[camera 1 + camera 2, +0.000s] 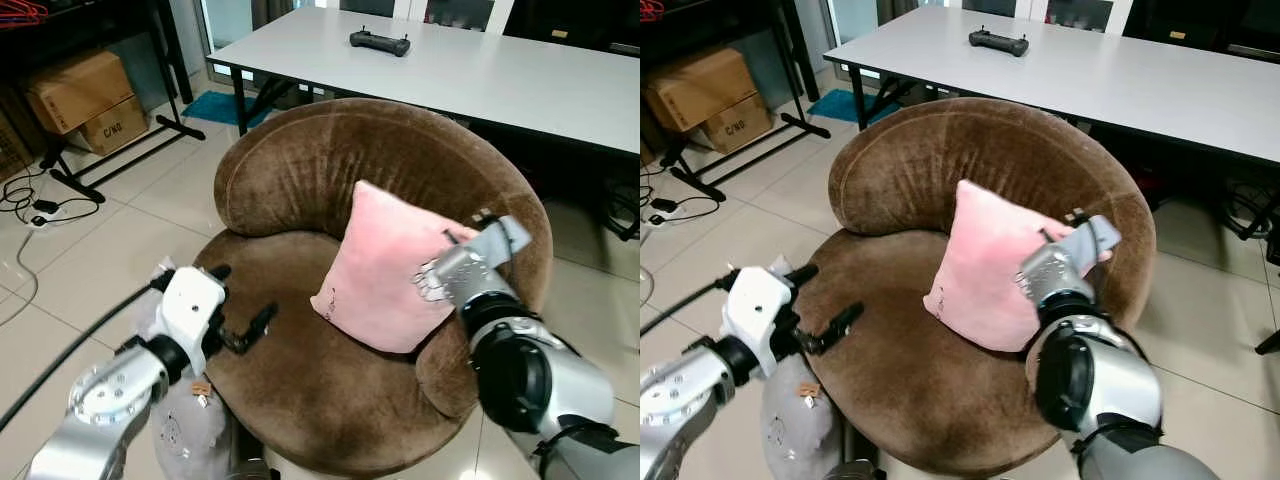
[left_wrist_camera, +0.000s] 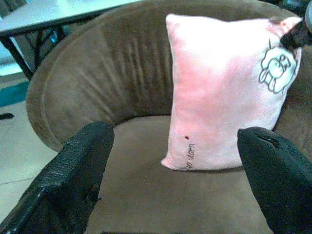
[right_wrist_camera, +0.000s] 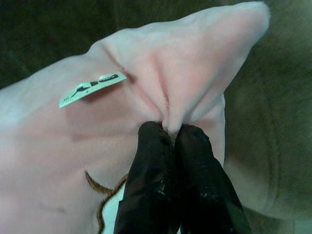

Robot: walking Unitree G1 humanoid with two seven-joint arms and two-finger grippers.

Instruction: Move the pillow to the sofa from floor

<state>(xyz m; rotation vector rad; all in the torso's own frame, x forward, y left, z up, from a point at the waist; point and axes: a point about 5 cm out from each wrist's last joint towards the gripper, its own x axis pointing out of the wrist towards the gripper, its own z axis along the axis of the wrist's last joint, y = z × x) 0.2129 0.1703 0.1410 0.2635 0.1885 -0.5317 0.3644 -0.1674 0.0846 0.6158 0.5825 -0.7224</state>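
A pink pillow (image 1: 385, 268) stands tilted on the seat of the round brown sofa chair (image 1: 330, 170), leaning against its right backrest. My right gripper (image 3: 168, 134) is shut on the pillow's upper right corner, pinching a fold of the pink fabric (image 3: 175, 92) between its black fingers. A small white tag (image 3: 90, 88) sits near that corner. My left gripper (image 1: 245, 322) is open over the front left of the seat, apart from the pillow (image 2: 219, 97), with its two fingers (image 2: 73, 180) spread wide.
A grey cushion (image 1: 185, 420) lies on the floor at the chair's front left. Behind the chair stands a white table (image 1: 480, 70) with a black controller (image 1: 380, 42). Cardboard boxes (image 1: 85, 100), a black stand and cables (image 1: 40, 205) sit at the left on the tiled floor.
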